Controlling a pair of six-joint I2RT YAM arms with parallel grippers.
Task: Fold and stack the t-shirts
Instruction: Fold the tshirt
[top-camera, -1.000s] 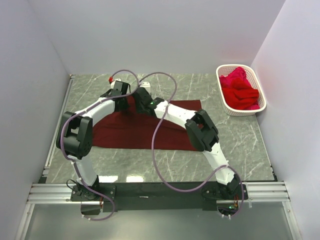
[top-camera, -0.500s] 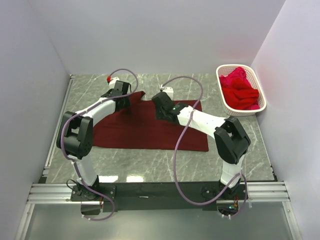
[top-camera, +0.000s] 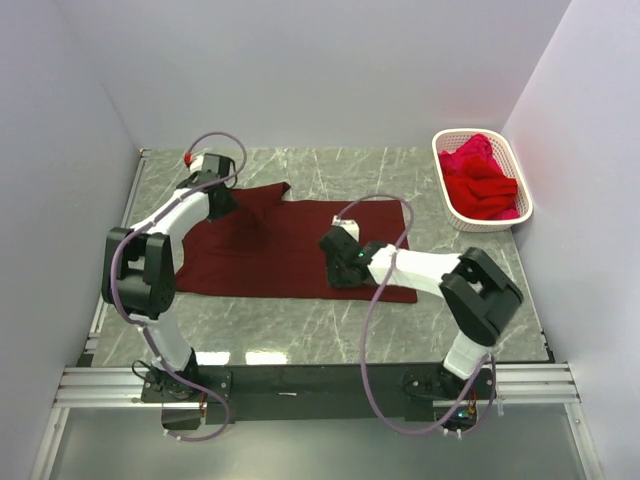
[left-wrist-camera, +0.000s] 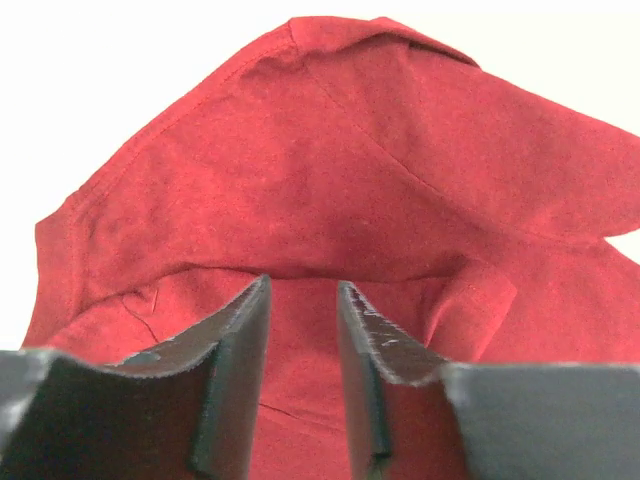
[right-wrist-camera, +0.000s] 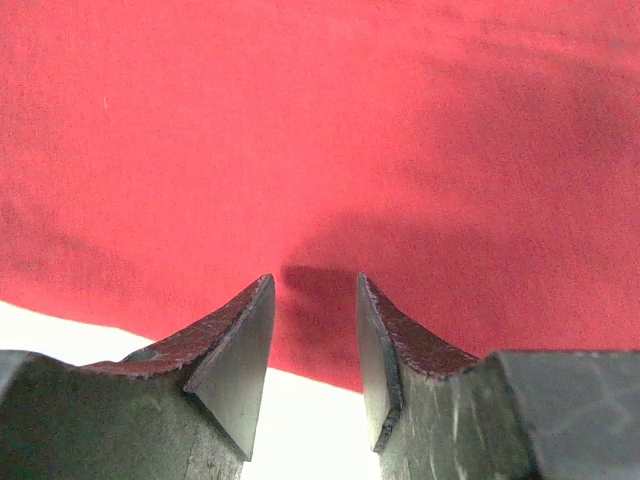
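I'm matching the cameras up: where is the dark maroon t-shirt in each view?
Top external: maroon t-shirt spread flat at centre.
Left wrist: fills the middle, rumpled peak on top.
Right wrist: fills the upper frame.
Shared landmark: pale table showing past its edge.

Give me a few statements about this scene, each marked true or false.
1. The maroon t-shirt lies spread out on the table. True.
2. The white basket is empty. False: bright red shirts fill it.
3. The right fingers pinch cloth. False: they stand apart over the maroon t-shirt's near edge, gripping nothing.
4. The left fingers are open near the maroon t-shirt's far left corner. True.
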